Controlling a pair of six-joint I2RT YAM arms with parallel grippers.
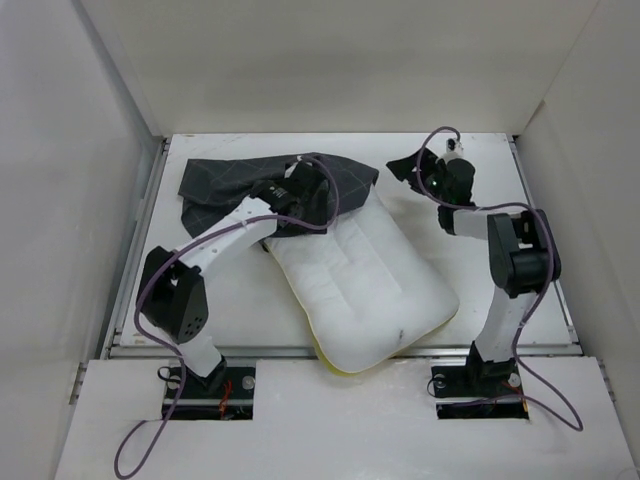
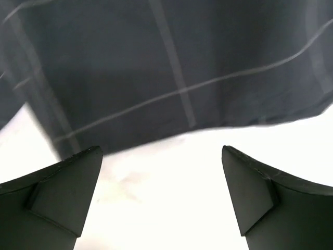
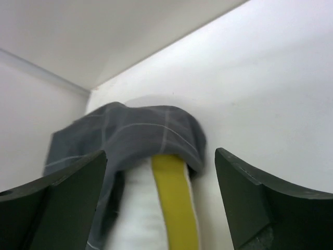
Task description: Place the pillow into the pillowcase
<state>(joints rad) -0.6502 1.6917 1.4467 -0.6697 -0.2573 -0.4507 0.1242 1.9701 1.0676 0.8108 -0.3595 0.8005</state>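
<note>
The white pillow (image 1: 370, 285) lies slantwise in the middle of the table, its yellow piped edge (image 3: 174, 203) showing in the right wrist view. The dark grid-patterned pillowcase (image 1: 235, 185) lies at the back left, and its mouth covers the pillow's far end. My left gripper (image 1: 300, 205) is open and empty over the pillow's white face (image 2: 171, 198), right at the pillowcase's hem (image 2: 156, 78). My right gripper (image 1: 402, 168) is open and empty at the back right, pointing at the covered pillow corner (image 3: 151, 130) and apart from it.
White walls enclose the table (image 1: 500, 200) at the back and both sides. The pillow's near corner hangs over the table's front edge (image 1: 350, 362). Purple cables loop along both arms.
</note>
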